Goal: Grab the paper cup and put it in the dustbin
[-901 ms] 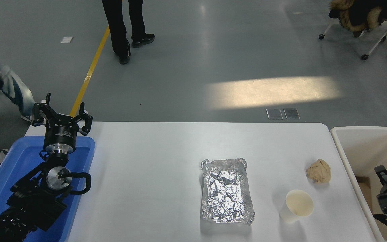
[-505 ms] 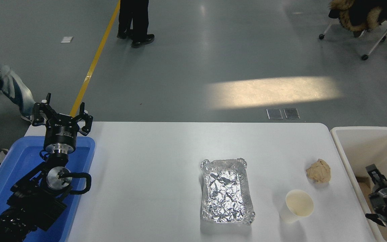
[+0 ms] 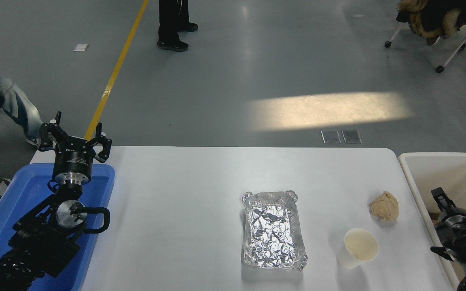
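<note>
A: What is sitting nearest?
B: The tapered white paper cup (image 3: 357, 248), just right of the crinkled foil tray (image 3: 273, 230).
A: Beyond it?
B: A crumpled tan ball (image 3: 384, 206); the smooth off-white dustbin (image 3: 423, 198) is standing right.
A: Grippers?
B: Right gripper (image 3: 438, 194) is hanging over the dustbin, spread unclear. Left gripper (image 3: 74, 139) is splaying empty.

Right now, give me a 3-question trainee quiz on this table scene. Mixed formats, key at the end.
1. True or false: the paper cup stands upright on the table, untouched.
2. Which object lies nearest the cup? A) blue bin B) foil tray C) tan paper ball
3. Fill in: the right gripper hangs over the ____, apart from the cup.

Key
1. True. The left gripper is parked over the blue bin, far from it.
2. C, though the tray is close too.
3. dustbin
</note>
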